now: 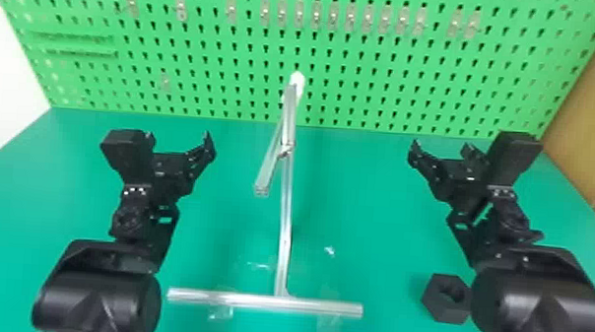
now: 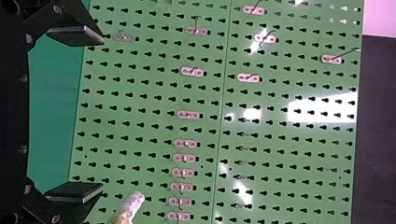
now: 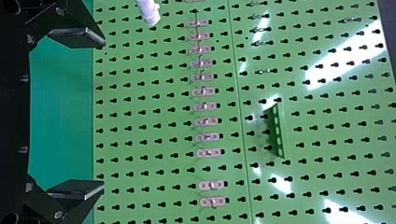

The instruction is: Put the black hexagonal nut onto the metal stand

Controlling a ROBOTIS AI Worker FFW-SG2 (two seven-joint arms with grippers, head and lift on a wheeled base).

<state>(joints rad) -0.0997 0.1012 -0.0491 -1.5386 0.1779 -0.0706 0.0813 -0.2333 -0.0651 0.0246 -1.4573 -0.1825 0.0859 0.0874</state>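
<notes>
The black hexagonal nut (image 1: pixel 446 299) lies on the green table at the front right, beside the right forearm. In the middle stands the metal stand (image 1: pixel 285 226), with a crossbar at its front and a white tip at its top. Left of the stand is my left gripper (image 1: pixel 178 141), open and holding nothing; the left wrist view has its spread fingers too (image 2: pixel 77 114). My right gripper (image 1: pixel 441 148) is on the stand's other side, beyond the nut, likewise open, and its parted fingers (image 3: pixel 78 114) appear in the right wrist view. The stand's white tip (image 3: pixel 148 11) shows there as well.
A green pegboard (image 1: pixel 219 59) with small hooks rises behind the table (image 1: pixel 219 222). Pieces of clear tape (image 1: pixel 221 311) lie by the stand's crossbar. A small green shelf (image 3: pixel 276 131) is fixed to the board in the right wrist view.
</notes>
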